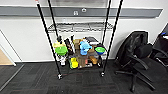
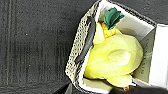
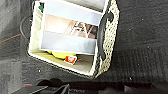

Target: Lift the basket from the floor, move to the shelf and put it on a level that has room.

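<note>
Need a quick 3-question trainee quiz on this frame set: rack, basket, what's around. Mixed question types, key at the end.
1. True or false: the shelf's upper wire tier in the head view already holds the basket.
2. Multiple choice: what sits to the right of the shelf? A) a cardboard box B) a black office chair C) a ladder
3. Short answer: in the left wrist view, what colour is the big soft item inside the basket, and what surface lies under the basket?

Key: 1 false; 2 B; 3 yellow, over the dark grey carpet floor.
</note>
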Motion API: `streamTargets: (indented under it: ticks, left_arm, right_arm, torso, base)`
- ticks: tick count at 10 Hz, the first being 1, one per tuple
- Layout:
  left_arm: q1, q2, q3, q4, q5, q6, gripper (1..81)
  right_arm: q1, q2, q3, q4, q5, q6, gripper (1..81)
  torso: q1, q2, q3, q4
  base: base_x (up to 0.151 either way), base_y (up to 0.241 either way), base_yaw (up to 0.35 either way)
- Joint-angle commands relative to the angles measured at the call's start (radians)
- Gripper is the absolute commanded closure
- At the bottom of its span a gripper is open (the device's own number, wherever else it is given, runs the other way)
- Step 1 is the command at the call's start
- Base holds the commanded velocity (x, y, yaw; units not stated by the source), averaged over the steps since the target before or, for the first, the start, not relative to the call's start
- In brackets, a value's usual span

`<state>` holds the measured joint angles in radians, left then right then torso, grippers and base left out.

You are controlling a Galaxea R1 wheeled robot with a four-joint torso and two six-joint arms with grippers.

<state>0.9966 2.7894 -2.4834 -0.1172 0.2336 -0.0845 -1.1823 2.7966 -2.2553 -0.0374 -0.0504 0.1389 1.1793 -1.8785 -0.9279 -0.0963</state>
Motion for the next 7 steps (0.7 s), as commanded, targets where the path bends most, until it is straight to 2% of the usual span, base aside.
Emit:
streamTargets:
  ticks: [1,7]
  left_arm:
    - [-0.123,-0.007,0.000,0.005,0.075,-0.003,1.0]
    - [-0.131,0.007,0.000,0.005,0.084,-0.003,1.0]
  right_arm:
    - [0.091,0.003,-0.013,0.028,-0.065,0.001,1.0]
    - [0.118,0.022,-0.053,0.047,-0.085,0.001,1.0]
  torso:
    - [0.064,-0.099,0.000,0.000]
    - [0.194,-0.306,-0.004,0.000]
  base:
    - [0.000,0.000,0.000]
    - [0.000,0.000,0.000]
